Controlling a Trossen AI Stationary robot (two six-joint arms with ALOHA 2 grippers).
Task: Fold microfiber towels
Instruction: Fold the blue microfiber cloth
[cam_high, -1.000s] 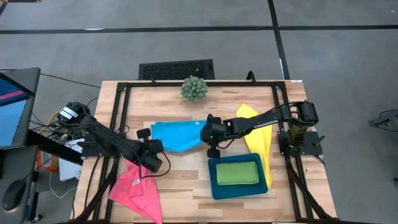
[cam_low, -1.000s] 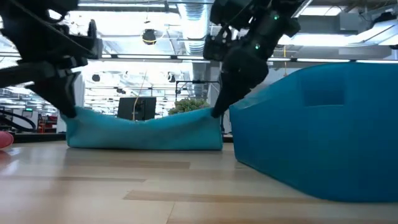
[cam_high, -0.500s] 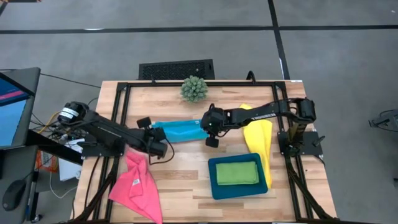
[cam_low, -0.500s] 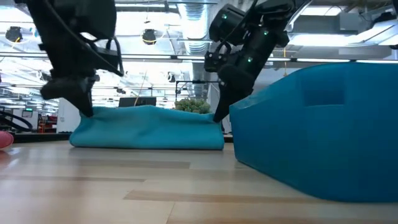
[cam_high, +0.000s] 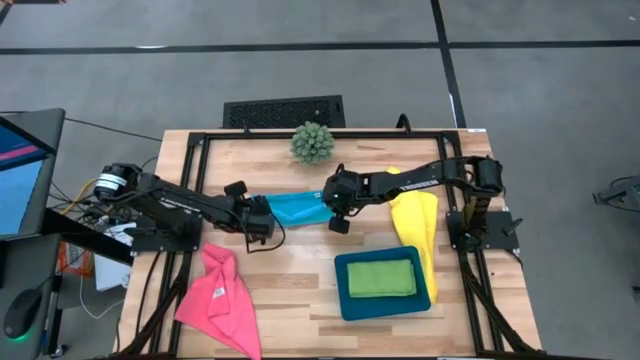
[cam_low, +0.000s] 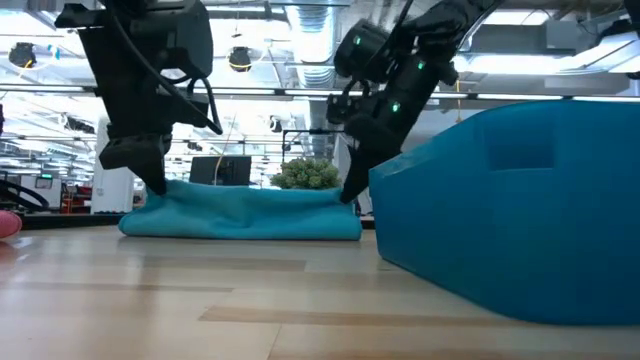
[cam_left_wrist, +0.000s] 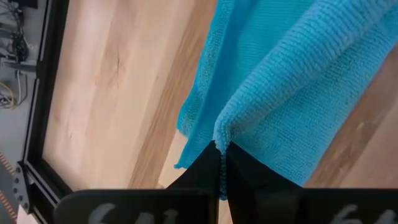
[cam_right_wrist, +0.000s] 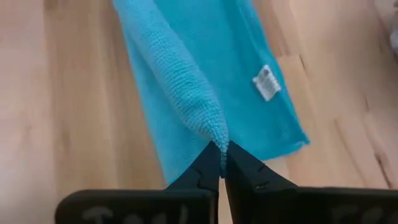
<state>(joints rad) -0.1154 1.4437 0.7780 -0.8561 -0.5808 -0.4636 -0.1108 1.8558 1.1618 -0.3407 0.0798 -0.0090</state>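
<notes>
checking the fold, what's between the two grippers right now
In the high view, the sky blue towel spans the stretch from the left gripper to the right gripper, each pinching an end of it.

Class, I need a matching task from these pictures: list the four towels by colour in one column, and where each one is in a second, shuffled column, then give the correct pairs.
Column 1
1. blue towel
2. green towel
3. yellow towel
4. pink towel

Column 2
A. lying in the tray
B. at the table's near left corner, lying on the table top
C. pinched at its two ends by the left gripper and the right gripper
D. draped along the table's right side, beside the tray

Pairs: 1-C, 2-A, 3-D, 4-B
</notes>
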